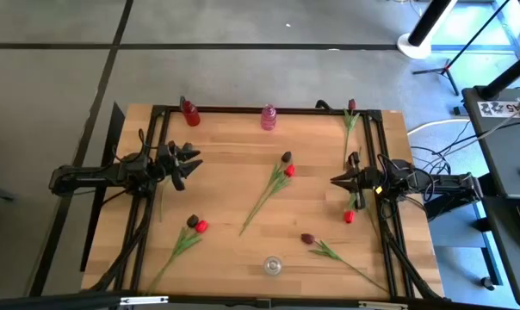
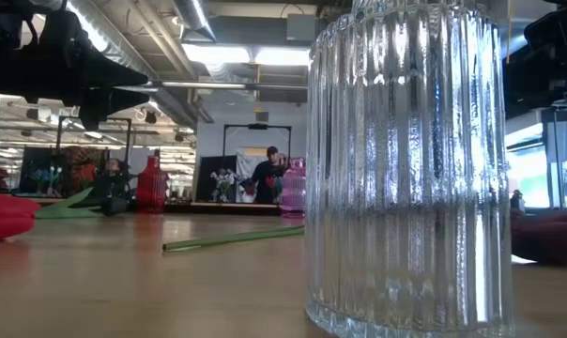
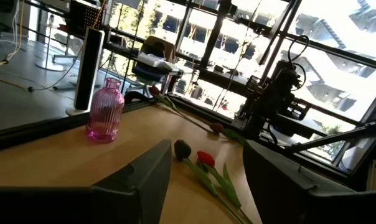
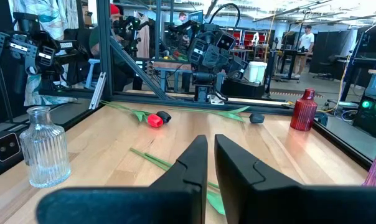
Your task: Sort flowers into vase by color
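from above: three vases, red (image 1: 190, 113), pink (image 1: 269, 117), clear (image 1: 271, 265); about eight flowers (image 1: 275, 182) lie scattered between the left gripper (image 1: 194, 164), fingers spread, and right gripper (image 1: 336, 181), fingers nearly together, both empty. low view: the clear vase hides much.

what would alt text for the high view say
Overhead view of a wooden table with tulips scattered across it and red, pink and clear vases at its edges. The left gripper and right gripper face each other, holding nothing.
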